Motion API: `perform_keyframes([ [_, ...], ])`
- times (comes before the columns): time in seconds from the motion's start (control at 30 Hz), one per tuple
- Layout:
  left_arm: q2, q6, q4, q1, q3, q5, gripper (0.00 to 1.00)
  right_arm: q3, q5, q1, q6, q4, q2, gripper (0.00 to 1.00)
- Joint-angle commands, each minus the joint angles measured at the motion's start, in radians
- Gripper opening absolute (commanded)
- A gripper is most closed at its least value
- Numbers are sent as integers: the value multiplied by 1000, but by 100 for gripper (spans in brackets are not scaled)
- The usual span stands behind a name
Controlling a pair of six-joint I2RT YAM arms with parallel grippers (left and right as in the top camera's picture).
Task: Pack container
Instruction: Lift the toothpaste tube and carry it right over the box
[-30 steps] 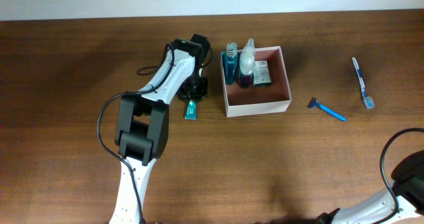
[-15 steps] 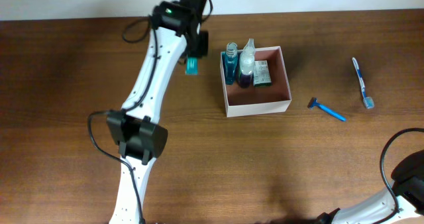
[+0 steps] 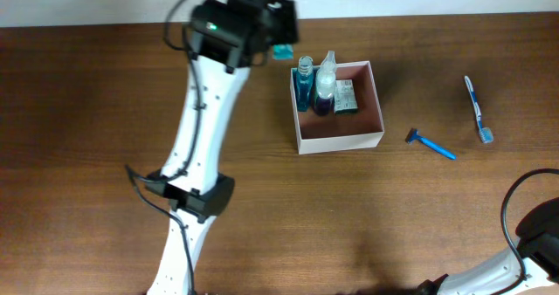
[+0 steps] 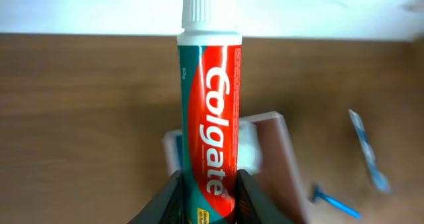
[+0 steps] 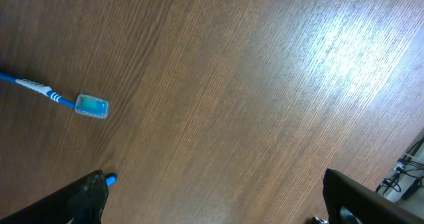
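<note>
The container (image 3: pixel 371 134) is a square white-walled box with a reddish-brown inside, right of centre on the table. It holds a blue bottle (image 3: pixel 303 85), a clear bottle (image 3: pixel 326 84) and a small packet (image 3: pixel 346 96). My left gripper (image 3: pixel 281 35) is raised above the table's far edge, left of the box, shut on a red and teal Colgate toothpaste tube (image 4: pixel 209 105) with a white cap. The box (image 4: pixel 275 159) shows below the tube in the left wrist view. My right gripper (image 5: pixel 212 201) is open and empty, raised over bare wood.
A blue razor (image 3: pixel 431 144) lies right of the box. A blue and white toothbrush (image 3: pixel 478 109) lies further right; its head also shows in the right wrist view (image 5: pixel 91 106). The right arm's cable (image 3: pixel 517 209) loops at the bottom right corner.
My left gripper has lifted the toothpaste tube off the table beside the box and carried it up and to the right, towards the box's far left corner. The right arm has not moved.
</note>
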Motion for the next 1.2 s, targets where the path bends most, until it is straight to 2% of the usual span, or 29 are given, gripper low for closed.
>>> perform_keyframes([
  [0.0,-8,-46,26,-114,8,12,25,-2,19,-1,13,3,-10,99],
  [0.23,-8,-46,129,-260,7,-43,25,-2,20,-1,13,3,-10,99],
  [0.37,-6,-46,195,-304,-15,-158,26,-2,19,-1,13,3,-10,99],
  [0.67,2,-151,341,-315,-163,-176,26,-2,19,-1,13,3,-10,99],
  [0.83,2,-152,413,-315,-282,-175,26,-2,19,-1,13,3,-10,99],
  [0.97,3,-229,451,-315,-375,-175,26,-2,19,-1,12,3,-10,99],
  [1.17,6,-242,509,-315,-480,-171,26,-2,19,-1,13,3,-10,99],
])
